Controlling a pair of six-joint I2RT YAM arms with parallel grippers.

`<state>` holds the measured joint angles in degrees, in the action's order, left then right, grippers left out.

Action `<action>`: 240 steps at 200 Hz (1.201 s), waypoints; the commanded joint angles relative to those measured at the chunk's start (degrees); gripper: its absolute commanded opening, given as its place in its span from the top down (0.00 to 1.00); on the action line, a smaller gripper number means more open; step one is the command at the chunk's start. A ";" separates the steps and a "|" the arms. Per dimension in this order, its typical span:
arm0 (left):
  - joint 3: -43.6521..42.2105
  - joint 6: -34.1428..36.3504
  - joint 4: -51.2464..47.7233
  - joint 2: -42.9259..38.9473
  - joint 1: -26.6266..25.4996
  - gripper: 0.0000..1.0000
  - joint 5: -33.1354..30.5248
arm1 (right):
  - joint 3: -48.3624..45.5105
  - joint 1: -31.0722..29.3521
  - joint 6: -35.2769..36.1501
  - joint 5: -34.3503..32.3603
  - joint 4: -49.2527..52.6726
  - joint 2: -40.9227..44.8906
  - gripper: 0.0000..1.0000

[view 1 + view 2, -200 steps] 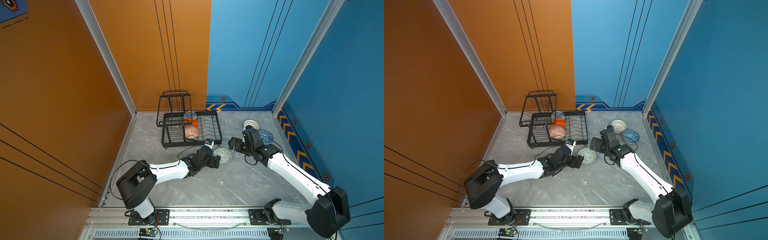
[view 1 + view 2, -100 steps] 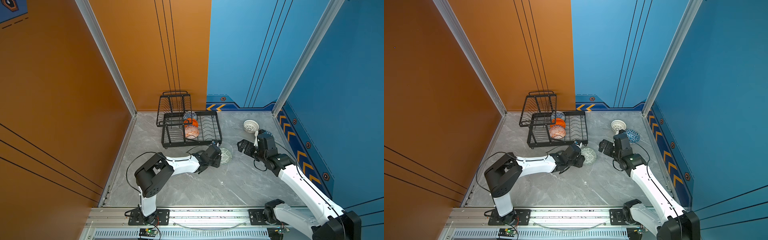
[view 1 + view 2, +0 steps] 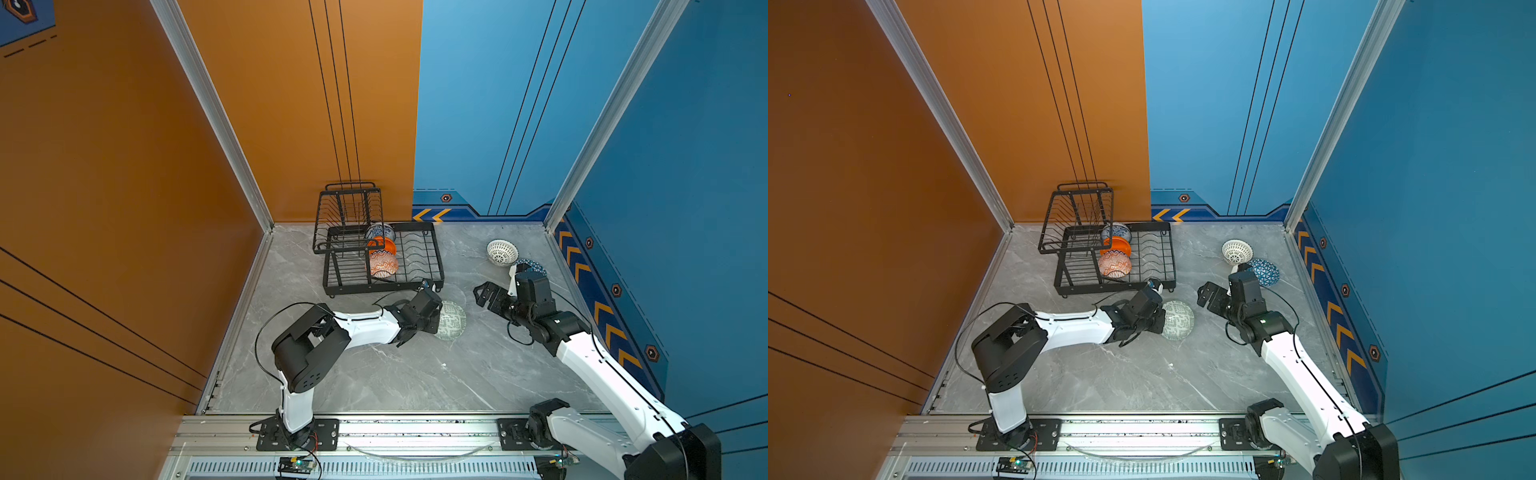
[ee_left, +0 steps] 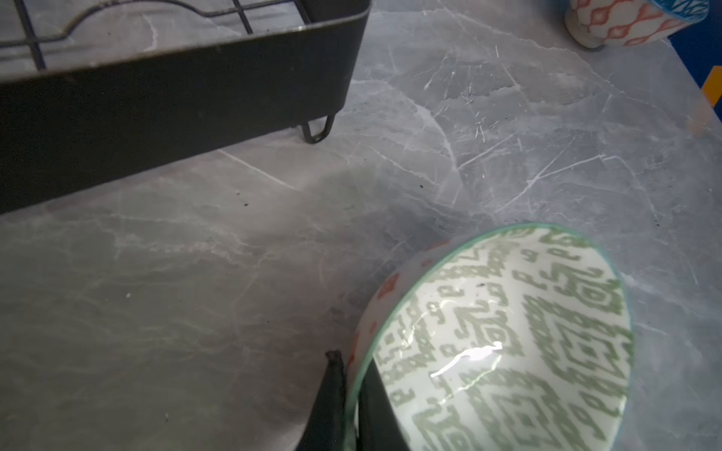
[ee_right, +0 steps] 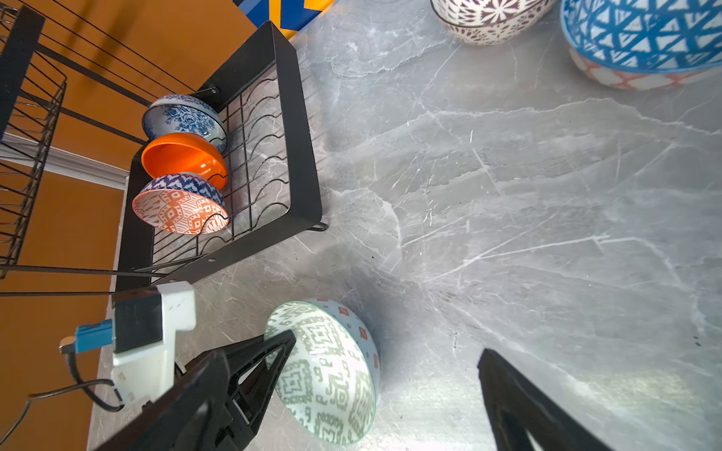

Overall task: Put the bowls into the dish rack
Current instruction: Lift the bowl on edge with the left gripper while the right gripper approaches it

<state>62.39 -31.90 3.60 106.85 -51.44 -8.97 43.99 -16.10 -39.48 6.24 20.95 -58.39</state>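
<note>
The pale green patterned bowl [image 3: 451, 320] [image 3: 1177, 320] is tipped up on its edge on the grey table, in front of the dish rack's [image 3: 432, 257] near right corner. My left gripper [image 3: 436, 322] [image 4: 351, 390] is shut on its rim [image 4: 508, 343], one finger inside and one outside. My right gripper [image 3: 488, 295] [image 5: 386, 345] stands open to the right of that bowl [image 5: 324, 371], apart from it. In the rack stand the blue-white floral bowl [image 5: 181, 117], the plain orange bowl [image 5: 183, 156] and the orange-white geometric bowl [image 5: 179, 209].
The white lattice bowl [image 3: 502, 251] [image 5: 488, 19] and the blue triangle bowl [image 3: 1264, 272] [image 5: 640, 35] sit on the table at the back right, close to the blue wall. The rack's raised basket [image 3: 347, 216] stands against the orange wall.
My left gripper has closed on the green bowl's rim and the bowl has tipped up on its edge. The right gripper has drawn back to the right, away from that bowl.
</note>
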 commanded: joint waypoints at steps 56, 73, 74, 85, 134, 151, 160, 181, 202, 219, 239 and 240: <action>-13.65 1.31 23.85 -13.32 -0.54 1.00 -13.53 | -1.22 -0.06 -12.79 5.86 -8.03 7.13 0.00; -15.44 5.12 31.00 -15.44 -1.39 1.00 -16.87 | -0.54 -0.68 -15.85 5.82 -9.71 8.35 0.00; -15.49 5.41 31.41 -15.53 -1.48 1.00 -16.91 | -0.47 -0.68 -16.04 5.77 -9.79 8.41 0.00; -16.22 8.59 36.13 -16.19 -2.15 1.00 -18.04 | 0.07 -1.54 -17.58 5.46 -10.82 8.65 0.00; -20.64 34.90 74.67 -8.83 -8.97 1.00 -28.03 | 4.17 -7.00 -22.47 5.54 -16.05 6.16 0.00; -18.14 40.28 77.18 -6.17 -10.19 1.00 -31.96 | 5.94 -9.43 -23.90 5.32 -17.80 5.15 0.00; -17.51 40.71 77.23 -5.55 -10.22 1.00 -32.07 | 6.70 -10.61 -24.43 4.52 -18.09 4.88 0.00; -15.82 41.97 77.18 -4.48 -10.22 1.00 -35.02 | 7.41 -12.91 -25.05 2.56 -18.12 5.28 0.01; -14.08 44.28 77.25 -3.77 -9.66 1.00 -36.82 | 7.35 -13.78 -24.53 0.42 -16.88 6.42 0.03; -12.66 45.14 77.23 -3.61 -8.51 1.00 -37.23 | 7.46 -13.83 -24.40 0.35 -16.64 6.71 0.03; -10.35 46.58 77.20 -3.09 -7.33 1.00 -37.03 | 8.18 -14.46 -24.65 0.75 -17.58 5.85 0.04; -10.18 46.76 77.19 -3.02 -7.21 1.00 -36.97 | 8.24 -14.52 -24.66 0.72 -17.64 5.80 0.04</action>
<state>48.47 11.46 75.37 103.33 -60.42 -43.64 50.22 -29.71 -63.35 8.51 4.40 -52.64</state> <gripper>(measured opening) 0.085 0.962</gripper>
